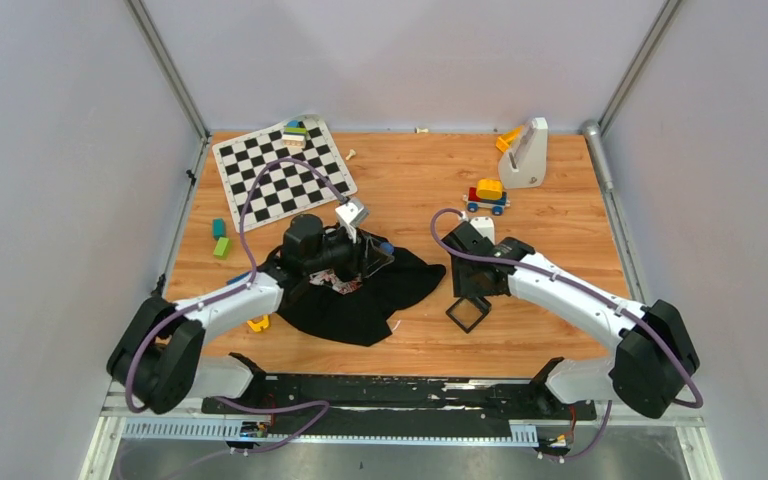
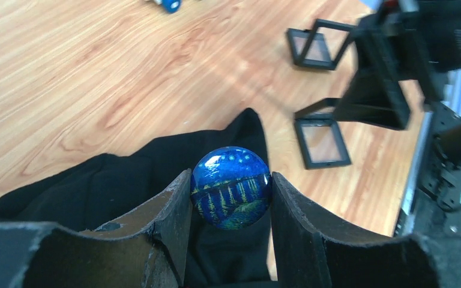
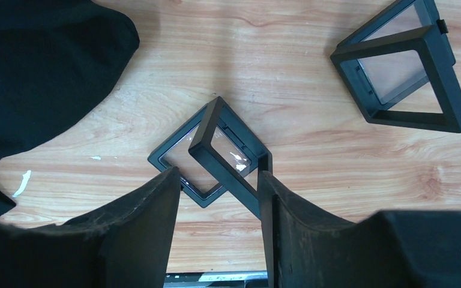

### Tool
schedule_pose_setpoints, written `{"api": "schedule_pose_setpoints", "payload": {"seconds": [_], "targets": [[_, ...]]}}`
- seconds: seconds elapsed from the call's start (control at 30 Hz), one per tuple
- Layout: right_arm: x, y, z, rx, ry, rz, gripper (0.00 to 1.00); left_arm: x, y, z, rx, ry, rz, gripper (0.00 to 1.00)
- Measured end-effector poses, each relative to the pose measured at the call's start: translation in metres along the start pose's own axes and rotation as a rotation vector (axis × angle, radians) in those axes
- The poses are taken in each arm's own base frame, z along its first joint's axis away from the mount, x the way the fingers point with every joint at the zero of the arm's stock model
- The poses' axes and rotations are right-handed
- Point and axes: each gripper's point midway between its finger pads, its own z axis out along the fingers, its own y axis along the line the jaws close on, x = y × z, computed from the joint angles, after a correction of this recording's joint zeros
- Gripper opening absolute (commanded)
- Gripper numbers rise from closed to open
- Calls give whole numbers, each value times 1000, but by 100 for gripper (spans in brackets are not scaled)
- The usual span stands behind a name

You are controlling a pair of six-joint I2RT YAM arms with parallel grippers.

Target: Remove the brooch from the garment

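From above, the left gripper (image 1: pixel 370 250) is seen over the black garment (image 1: pixel 360 305), which lies crumpled on the worktop (image 1: pixel 410 180). A small blue spot at its tips is taken to be the brooch (image 1: pixel 385 247). The right gripper (image 1: pixel 470 288) is held low, just beside the garment's right edge, with a black frame (image 1: pixel 467 313) below it. A chessboard (image 1: pixel 282 168) and a toy car (image 1: pixel 487 195) are set well apart, farther back.

In the left wrist view, the brooch is pinched between the two fingers (image 2: pixel 174 204), one pressed to each side of its rim. Its painted blue face is turned to the camera. It is held above the garment; whether cloth is attached behind it cannot be told. Two frames are seen beyond on the bare wood.

In the right wrist view, the right gripper is about half open. The frame lies open between its fingers, its lid raised and tilted close against the right finger, though contact is not clearly shown. A second frame (image 3: pixel 399 75) lies apart at the upper right, and the garment fills the upper left corner.
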Motion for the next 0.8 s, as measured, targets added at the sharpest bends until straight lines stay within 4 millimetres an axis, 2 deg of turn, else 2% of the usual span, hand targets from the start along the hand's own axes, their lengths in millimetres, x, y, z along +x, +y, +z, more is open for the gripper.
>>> {"api": "schedule_pose_setpoints", "payload": {"seconds": [0.1, 0.3, 0.33, 0.4, 0.57, 0.73, 0.8], "targets": [[2, 0, 3, 9, 13, -10, 48, -8, -21, -12, 46, -19, 46, 33], [9, -3, 12, 48, 54, -35, 41, -12, -39, -24, 95, -26, 100, 33], [11, -4, 13, 53, 60, -38, 39, -9, -42, -26, 106, -23, 109, 31], [12, -5, 13, 59, 67, -42, 28, -5, -48, -26, 124, -16, 118, 28], [8, 1, 8, 38, 78, -38, 17, 14, -64, -26, 174, -4, 143, 28], [8, 17, -2, -57, 103, -20, 16, 30, -97, -17, 268, -9, 221, 32], [9, 22, -7, -90, 102, -15, 16, 39, -104, -9, 292, 0, 236, 32]]}}
